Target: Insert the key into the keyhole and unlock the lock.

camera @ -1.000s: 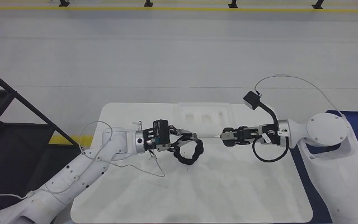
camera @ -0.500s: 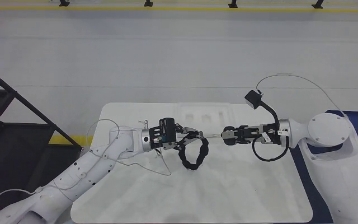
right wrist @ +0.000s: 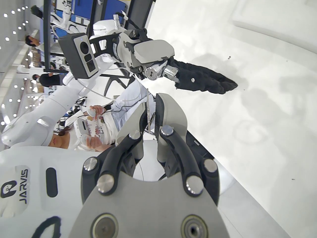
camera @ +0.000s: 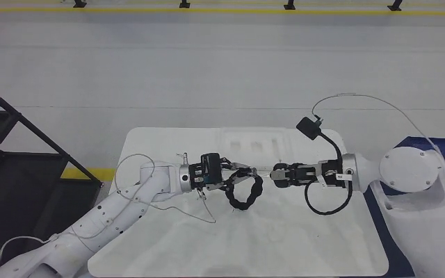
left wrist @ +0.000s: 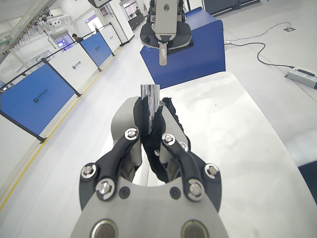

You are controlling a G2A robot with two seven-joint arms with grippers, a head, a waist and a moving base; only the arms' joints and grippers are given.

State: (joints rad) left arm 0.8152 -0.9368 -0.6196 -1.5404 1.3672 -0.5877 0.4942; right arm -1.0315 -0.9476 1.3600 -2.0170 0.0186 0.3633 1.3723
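The lock is a chrome cylinder (left wrist: 150, 105) with a black fabric-covered loop (camera: 245, 196) hanging below it. My left gripper (camera: 235, 173) is shut on it above the middle of the table, and the cylinder's keyhole end (right wrist: 152, 73) faces the right arm. My right gripper (camera: 277, 174) is shut on the key (right wrist: 148, 111), whose blade (left wrist: 163, 55) points at the cylinder. Blade tip and keyhole sit nearly in line, a short gap apart. In the left wrist view my left gripper (left wrist: 149, 111) clamps the cylinder and its black cover.
Both grippers hang over a white foam tabletop (camera: 313, 243) with shallow moulded recesses (camera: 254, 146) at the back. A black metal frame (camera: 28, 139) stands off the table's left side. A blue cabinet (left wrist: 188, 58) is behind the right arm.
My left arm carried the lock rightward, and the right gripper shifted slightly left with the key. The gap between key tip and lock has narrowed.
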